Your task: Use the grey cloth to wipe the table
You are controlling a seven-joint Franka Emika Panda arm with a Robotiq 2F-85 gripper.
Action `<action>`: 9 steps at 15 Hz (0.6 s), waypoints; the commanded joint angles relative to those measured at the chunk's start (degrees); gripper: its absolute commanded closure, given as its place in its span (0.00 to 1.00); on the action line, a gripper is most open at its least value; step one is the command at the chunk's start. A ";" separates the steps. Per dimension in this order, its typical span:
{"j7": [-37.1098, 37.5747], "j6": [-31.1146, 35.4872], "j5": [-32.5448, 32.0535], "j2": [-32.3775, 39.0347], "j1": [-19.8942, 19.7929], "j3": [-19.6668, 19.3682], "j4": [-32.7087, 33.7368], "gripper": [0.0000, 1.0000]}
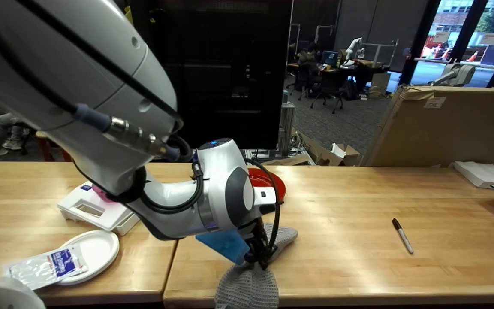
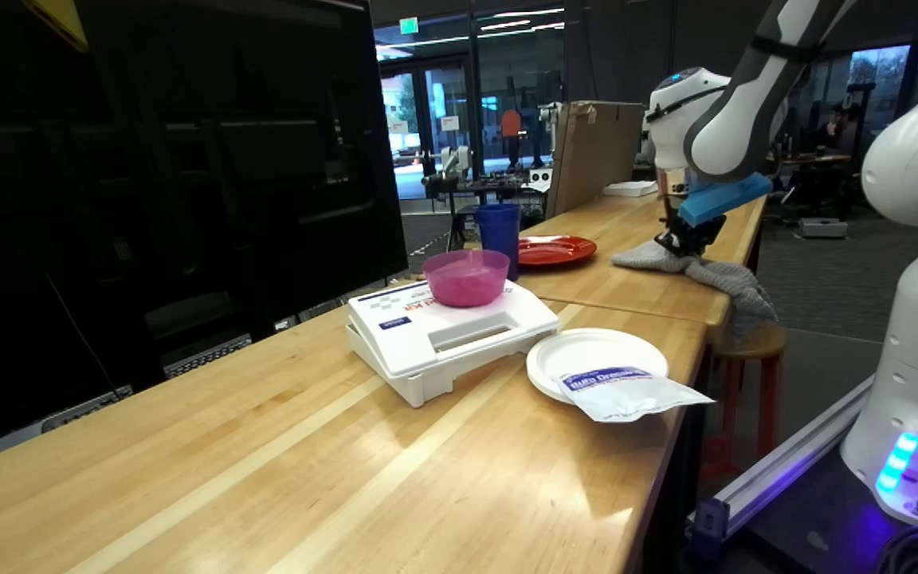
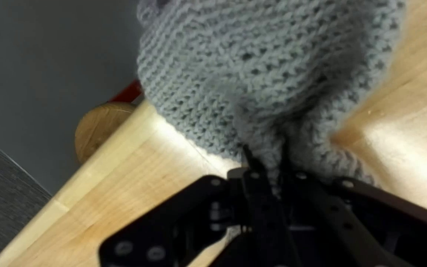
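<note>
The grey knitted cloth (image 1: 247, 288) lies bunched at the front edge of the wooden table (image 1: 337, 257). One part rests on the tabletop and another hangs over the edge; this also shows in an exterior view (image 2: 734, 285). My gripper (image 1: 259, 260) points down, low over the table near that edge. In the wrist view, its dark fingers (image 3: 267, 167) are closed on a fold of the cloth (image 3: 243, 74). The gripper (image 2: 680, 243) hides part of the cloth's middle.
A red plate (image 2: 559, 250) and blue cup (image 2: 499, 239) stand behind. A white case (image 2: 395, 335) bears a pink bowl (image 2: 467, 279). A white plate (image 2: 594, 343) holds a dressing packet (image 2: 626, 395). A marker (image 1: 402, 236) lies on the table. A stool (image 2: 754, 343) stands below the edge.
</note>
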 commanded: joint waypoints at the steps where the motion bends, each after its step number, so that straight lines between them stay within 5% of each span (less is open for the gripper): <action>1: 1.95 4.39 -2.29 5.75 -1.83 -1.67 2.70 0.98; 9: 2.29 6.10 -2.51 14.26 -0.24 -5.30 12.29 0.98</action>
